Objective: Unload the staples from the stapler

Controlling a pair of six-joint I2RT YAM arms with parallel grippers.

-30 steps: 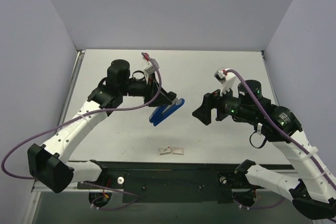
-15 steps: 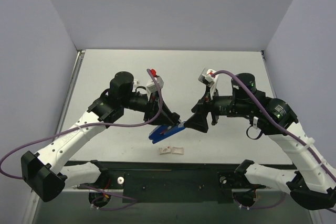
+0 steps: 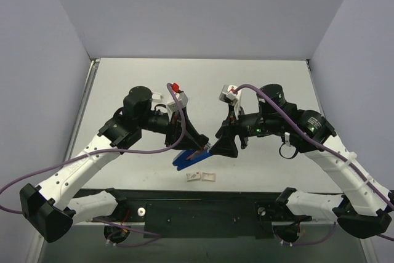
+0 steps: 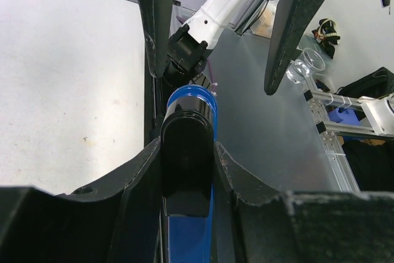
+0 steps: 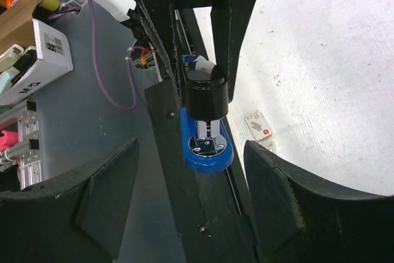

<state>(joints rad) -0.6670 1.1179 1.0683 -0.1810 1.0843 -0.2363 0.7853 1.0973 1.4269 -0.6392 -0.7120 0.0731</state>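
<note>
Centrally, low in the overhead frame, the left gripper (image 3: 198, 148) is clamped partway closed on the blue stapler (image 3: 184, 160), just above a small box and its open tray. To its right, the right gripper (image 3: 221, 147) stands wide apart by the stapler's tip, gripping nothing.

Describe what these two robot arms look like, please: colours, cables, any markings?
The left arm and right arm have white tube links and chunky black joints. A purple cable loops along each. The left gripper and right gripper are black, with two flat tapered fingers. A red-tipped white plug tops each wrist.
</note>
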